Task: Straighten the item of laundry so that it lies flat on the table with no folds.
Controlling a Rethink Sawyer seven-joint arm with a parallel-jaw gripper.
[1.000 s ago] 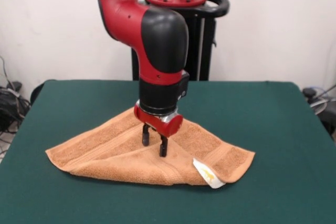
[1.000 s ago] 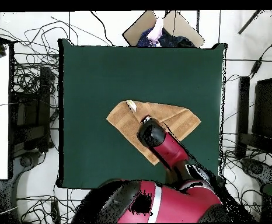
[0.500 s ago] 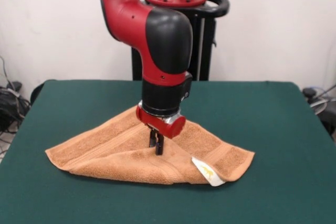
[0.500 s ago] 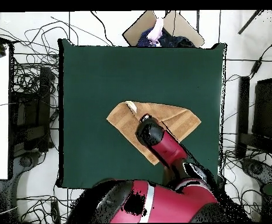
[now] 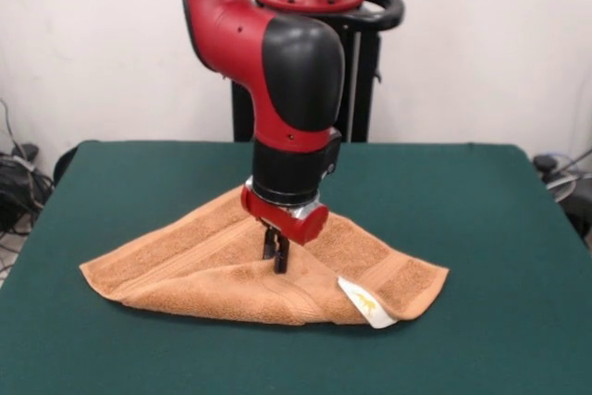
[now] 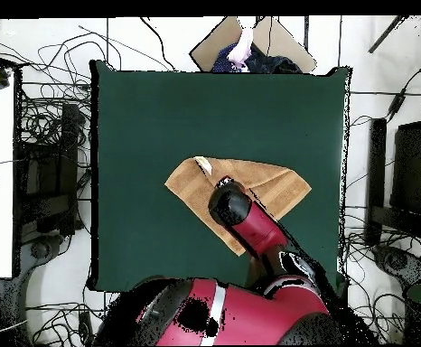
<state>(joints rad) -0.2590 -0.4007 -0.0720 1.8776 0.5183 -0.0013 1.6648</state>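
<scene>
— From the front, what do you see?

— The towel [image 5: 264, 270] lies folded over on itself in a rough triangle on the green tabletop [image 5: 481, 219], a little toward the near edge. One corner points left, another right, and its white care label [image 5: 363, 302] sits on the near right edge. The red and black arm [image 5: 277, 90] comes straight down over the middle of it. The gripper [image 5: 277, 254] has its jaws pinched together on the towel's upper layer, right at the fold.

— And looking straight down?

— The towel [image 6: 273, 185] shows as a triangle near the middle of the tabletop [image 6: 160, 117], label [image 6: 201, 164] at its upper left corner. The arm [image 6: 250, 226] covers its lower part and hides the jaws. Cardboard with some cloths on it shows beyond the far edge.
</scene>
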